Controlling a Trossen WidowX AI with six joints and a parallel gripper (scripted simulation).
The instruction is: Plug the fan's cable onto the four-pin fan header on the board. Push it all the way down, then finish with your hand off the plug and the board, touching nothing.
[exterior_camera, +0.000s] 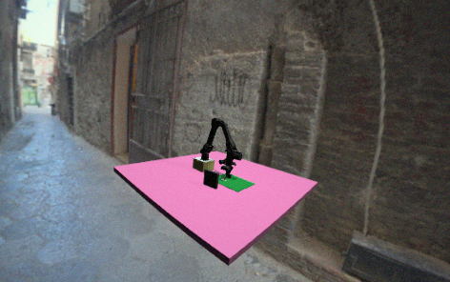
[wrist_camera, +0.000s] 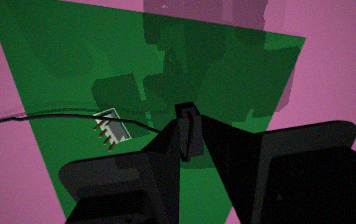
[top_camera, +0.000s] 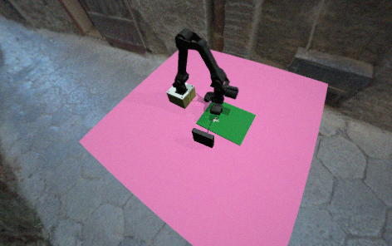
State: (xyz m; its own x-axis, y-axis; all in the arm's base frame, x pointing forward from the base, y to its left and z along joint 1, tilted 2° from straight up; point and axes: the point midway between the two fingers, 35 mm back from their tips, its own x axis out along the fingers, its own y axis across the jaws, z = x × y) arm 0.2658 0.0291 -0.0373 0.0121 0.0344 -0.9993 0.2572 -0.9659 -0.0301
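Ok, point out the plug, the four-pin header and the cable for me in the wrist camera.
plug [wrist_camera: 190, 131]: wrist view, on its dark body between the fingers.
four-pin header [wrist_camera: 116, 129]: wrist view, on its pale housing, behind the pins.
cable [wrist_camera: 55, 116]: wrist view, on the thin black line crossing the board's left side.

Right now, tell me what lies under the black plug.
The plug sits between the tool fingers over the green board. The tool's fingers cover its lower part, so contact with the board cannot be seen. The header lies apart, to its left.
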